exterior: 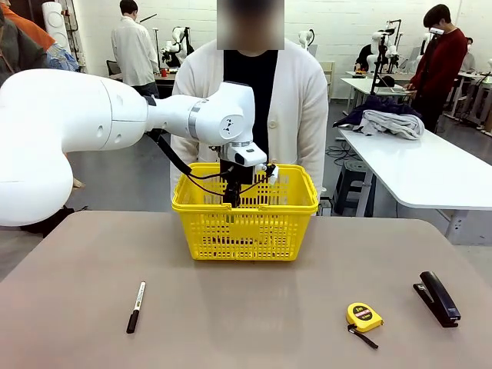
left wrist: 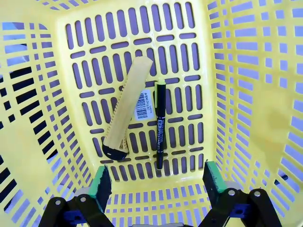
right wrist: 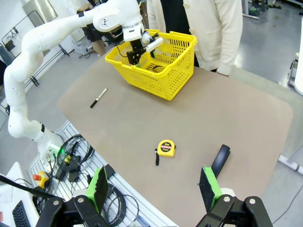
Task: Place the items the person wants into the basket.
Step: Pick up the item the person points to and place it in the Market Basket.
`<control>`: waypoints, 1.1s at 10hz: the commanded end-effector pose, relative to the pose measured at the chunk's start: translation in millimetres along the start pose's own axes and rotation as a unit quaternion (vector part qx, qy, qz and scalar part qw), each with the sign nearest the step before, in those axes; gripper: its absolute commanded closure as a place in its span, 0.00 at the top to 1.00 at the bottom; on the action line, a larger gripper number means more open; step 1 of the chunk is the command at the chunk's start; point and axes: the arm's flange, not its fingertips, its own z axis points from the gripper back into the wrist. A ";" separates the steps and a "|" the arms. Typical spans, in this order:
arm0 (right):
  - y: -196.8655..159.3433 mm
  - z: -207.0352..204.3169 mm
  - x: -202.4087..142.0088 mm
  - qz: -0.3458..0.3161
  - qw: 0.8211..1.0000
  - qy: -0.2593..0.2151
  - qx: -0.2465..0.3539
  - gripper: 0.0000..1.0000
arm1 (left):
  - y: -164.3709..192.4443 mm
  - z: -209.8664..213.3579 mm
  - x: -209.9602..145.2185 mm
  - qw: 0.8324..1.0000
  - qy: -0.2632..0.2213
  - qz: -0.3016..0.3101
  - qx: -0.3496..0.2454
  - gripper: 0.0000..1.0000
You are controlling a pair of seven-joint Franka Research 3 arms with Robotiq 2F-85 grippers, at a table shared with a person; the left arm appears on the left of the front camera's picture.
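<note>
Yellow lattice basket (exterior: 244,231) sits at the far edge of the table (exterior: 246,307). Left gripper (left wrist: 156,176) hangs inside it, jaws wide, empty; right gripper (right wrist: 154,184) likewise gapes over the near edge. On the basket floor: pale wooden brush with a black end (left wrist: 127,106), barcode label unreadable, dark pen (left wrist: 160,124) just beside. Tape measure (exterior: 364,316) lies outside, on the table.

The yellow basket (left wrist: 236,94) is filling the picture, its lattice floor facing the camera. A pale wooden brush (left wrist: 127,106) is lying flat on that floor, slanting from its black end at 7 o'clock up towards 1 o'clock, with a white barcode label on the floor beside it. A slim dark pen (left wrist: 160,124) is lying just beside it at 3 o'clock, pointing roughly 12 to 6. At 6 o'clock the left jaws are standing wide apart, green pads (left wrist: 100,182) gripping nothing.
</note>
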 end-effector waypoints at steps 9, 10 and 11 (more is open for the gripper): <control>0.2 -2.4 -1.6 0.000 1.000 0.002 0.001 1.00 | -150.8 192.8 -116.1 0.978 -0.057 0.155 0.125 1.00; 0.2 -2.4 -1.6 0.000 1.000 0.002 0.001 1.00 | -172.4 196.5 -129.3 0.973 -0.067 0.171 0.143 1.00; 0.2 -2.4 -1.6 0.000 1.000 0.002 0.001 1.00 | -188.7 195.6 -141.8 0.968 -0.076 0.189 0.146 1.00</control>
